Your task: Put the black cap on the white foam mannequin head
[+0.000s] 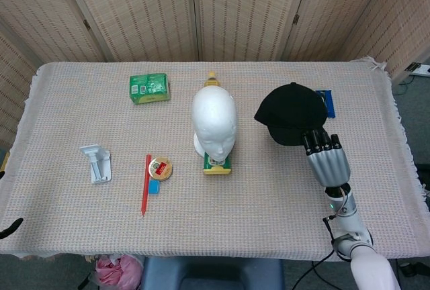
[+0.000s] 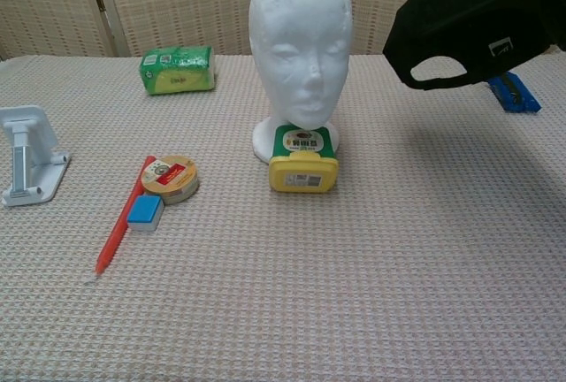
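Soft black cloth cap (image 1: 291, 113) with small white tag, gripped by grey metal right hand (image 1: 327, 161), smooth white foam head (image 1: 214, 121) nearby, label words too small to read

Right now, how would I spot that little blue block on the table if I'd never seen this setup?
Start at the white foam head in the table's middle. Look toward the robot's left to the red pen lying lengthwise. The blue block sits beside it, touching the round yellow tape roll: small, squarish and the only blue thing on that side.
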`<state>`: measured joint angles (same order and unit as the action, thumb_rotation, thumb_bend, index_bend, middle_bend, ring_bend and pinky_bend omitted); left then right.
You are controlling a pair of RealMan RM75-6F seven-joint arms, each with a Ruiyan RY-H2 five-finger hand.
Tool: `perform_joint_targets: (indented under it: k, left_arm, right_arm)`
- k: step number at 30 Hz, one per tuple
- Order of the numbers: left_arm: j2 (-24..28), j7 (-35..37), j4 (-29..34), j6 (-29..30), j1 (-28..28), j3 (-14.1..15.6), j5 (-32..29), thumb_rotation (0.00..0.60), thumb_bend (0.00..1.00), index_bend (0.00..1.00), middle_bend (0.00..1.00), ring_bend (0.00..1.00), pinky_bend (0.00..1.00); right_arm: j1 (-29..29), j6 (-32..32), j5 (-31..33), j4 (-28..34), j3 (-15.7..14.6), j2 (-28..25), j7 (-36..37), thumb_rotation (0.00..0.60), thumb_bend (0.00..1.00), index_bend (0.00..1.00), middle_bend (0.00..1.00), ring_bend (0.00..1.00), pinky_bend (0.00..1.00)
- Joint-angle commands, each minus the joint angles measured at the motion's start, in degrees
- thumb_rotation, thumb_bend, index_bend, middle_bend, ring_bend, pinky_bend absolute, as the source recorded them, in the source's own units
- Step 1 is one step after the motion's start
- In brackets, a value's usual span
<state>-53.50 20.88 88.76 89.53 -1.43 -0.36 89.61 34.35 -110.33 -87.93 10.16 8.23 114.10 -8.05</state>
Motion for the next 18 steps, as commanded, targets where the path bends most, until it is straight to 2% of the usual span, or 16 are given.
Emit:
perform_joint_targets:
  k: [1,8,14,18]
  left_arm:
    - [0.06,0.19,0.03,-0.04,-0.01,0.04,0.07,0.6,0.22,0.0,0.0,0.0,0.15]
    - [-0.05,-0.51,0.33,-0.51,-0.34,0.1,0.4,0.6,0.22,0.0,0.0,0.0,0.15]
    - [-0.07,-0.13,0.37,-1.34,-0.87,0.04,0.35,0.6,0.22,0.0,0.0,0.0,0.15]
    - [0.13,1.21,0.09,-1.82,-1.03,-0.23,-0.4,0.6,0.22,0.0,0.0,0.0,0.15]
  right_arm:
    - [2.38,-1.9,0.42,2.6,0.95,-2.05,-3.42,0.6,0.7,0.97,0.82,0.71,0.9]
    - [7.98,-3.59,0.74,10.73,3.3,-4.81,-9.75,0.6,0.7,0.97,0.82,0.72,0.9]
    - [13.06,-2.06,0.08,16.96,4.9,-5.86,-15.13,0.6,0.7,0.97,0.81,0.72,0.9]
    - [15.44,-0.61,0.04,18.99,5.96,-5.5,-17.02,0.6,0.7,0.97,0.81,0.72,0.9]
